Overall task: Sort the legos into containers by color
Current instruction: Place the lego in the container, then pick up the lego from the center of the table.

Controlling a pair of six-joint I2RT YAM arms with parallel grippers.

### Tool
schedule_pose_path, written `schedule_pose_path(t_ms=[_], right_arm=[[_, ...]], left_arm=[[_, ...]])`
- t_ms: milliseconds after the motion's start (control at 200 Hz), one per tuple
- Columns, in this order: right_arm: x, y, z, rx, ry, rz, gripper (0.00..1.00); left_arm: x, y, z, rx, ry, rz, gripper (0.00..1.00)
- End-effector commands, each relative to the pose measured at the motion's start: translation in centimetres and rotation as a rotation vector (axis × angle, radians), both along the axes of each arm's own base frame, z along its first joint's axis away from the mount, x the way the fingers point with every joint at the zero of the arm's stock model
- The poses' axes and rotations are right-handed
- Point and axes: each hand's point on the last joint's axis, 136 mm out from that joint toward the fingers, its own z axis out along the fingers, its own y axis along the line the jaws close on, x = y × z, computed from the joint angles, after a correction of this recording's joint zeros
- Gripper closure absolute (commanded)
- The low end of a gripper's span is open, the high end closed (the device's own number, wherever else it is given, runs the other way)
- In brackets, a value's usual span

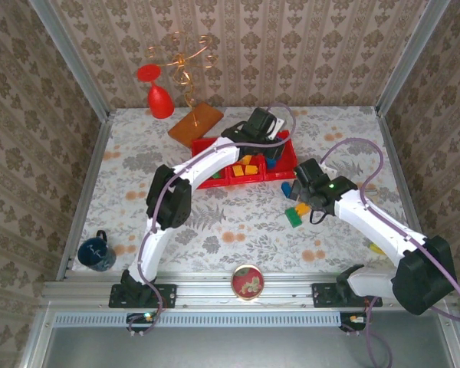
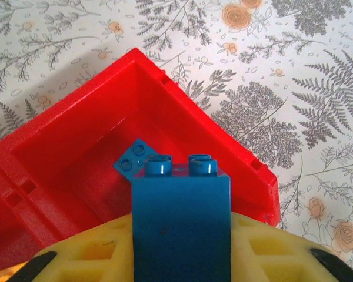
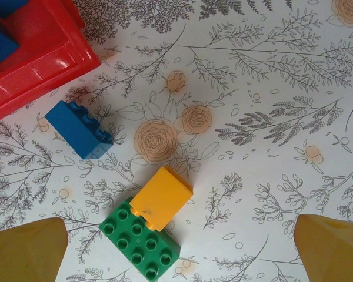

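L gripper (image 2: 181, 254) clamped blue brick (image 2: 181, 205) over red tray (image 2: 59, 135); R gripper (image 3: 179, 248) gaped wide just outside tray.

The left arm (image 1: 207, 165) and right arm (image 1: 376, 222) have white links, black joints (image 1: 169, 203) and black bases (image 1: 138, 291), with thin purple cables (image 1: 353, 140) looping alongside. A small green light (image 1: 331, 184) glows on the right wrist. The left tool (image 2: 182, 258) has pale yellow, waffle-gridded fingers (image 2: 88, 255). The right tool (image 3: 176, 252) has mustard-yellow fingertips (image 3: 23, 252).
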Motion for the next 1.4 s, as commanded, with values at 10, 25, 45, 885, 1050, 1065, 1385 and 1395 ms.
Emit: schedule_pose_path(t_ms=[10,25,45,885,1050,1065,1385,1395], right_arm=[[0.1,0.1,-0.2,0.011,0.005,0.003,0.00],[0.1,0.2,-0.2,0.011,0.005,0.005,0.00],[0.2,0.1,-0.2,0.009,0.005,0.006,0.00],[4.7,4.7,-2.6,0.027,0.091,0.231,0.07],[6.4,5.6,-4.4,0.009,0.138,0.269,0.06],[6.5,5.7,-4.6,0.007,0.142,0.272,0.06],[8.5,6.3,-7.8,0.000,0.210,0.291,0.05],[8.6,6.3,-7.9,0.001,0.211,0.293,0.05]], left_arm=[[0.1,0.5,0.2,0.029,0.000,-0.001,0.59],[0.1,0.5,0.1,0.031,0.002,0.000,0.58],[0.1,0.5,0.1,0.030,0.003,0.000,0.56],[-4.7,10.6,9.0,-0.055,-0.133,0.233,0.00],[-6.8,16.8,8.5,-0.038,-0.153,0.379,0.00],[-6.9,17.3,8.4,-0.037,-0.153,0.391,0.00],[-11.0,26.4,5.7,-0.022,-0.126,0.577,0.00],[-11.1,26.6,5.5,-0.021,-0.125,0.580,0.00]])
